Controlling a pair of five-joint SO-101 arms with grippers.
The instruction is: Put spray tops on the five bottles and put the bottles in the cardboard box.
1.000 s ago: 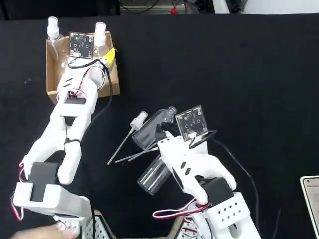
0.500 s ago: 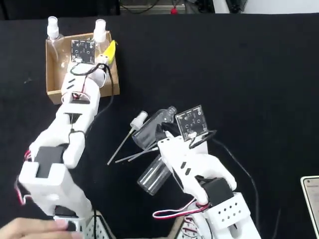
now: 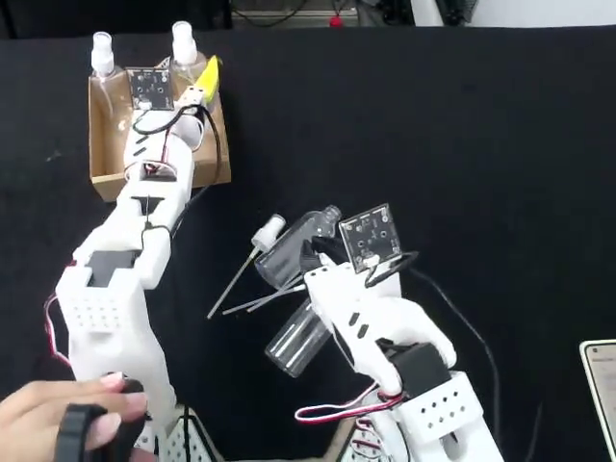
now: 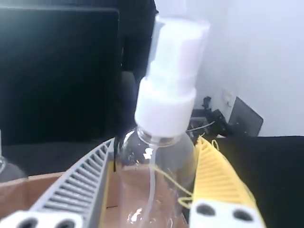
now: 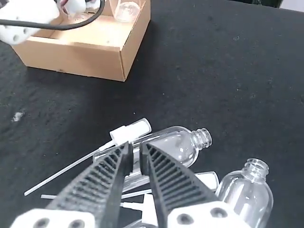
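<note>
Two clear plastic bottles with white pump heads stand upright along the far wall of the open brown cardboard box (image 3: 94, 140), which sits near the far left corner of the black tabletop (image 3: 433, 125), close to its back edge. One capped bottle (image 3: 103, 60) stands at the box's left corner. The other capped bottle (image 4: 156, 190) stands at the right corner, clamped at the shoulder between the grey and yellow fingers of the left gripper (image 4: 156, 145), with its dip tube visible through the clear wall. A broad stretch of black tabletop separates the box from a cluster near the middle. There the right gripper (image 5: 135, 146) hangs with its fingers all but closed, holding nothing. Just beyond its tips lies a loose white spray top (image 5: 129, 133) with a long thin tube. Beside it, two uncapped clear bottles (image 5: 178, 145) (image 5: 247, 187) lie on their sides, necks open.
</note>
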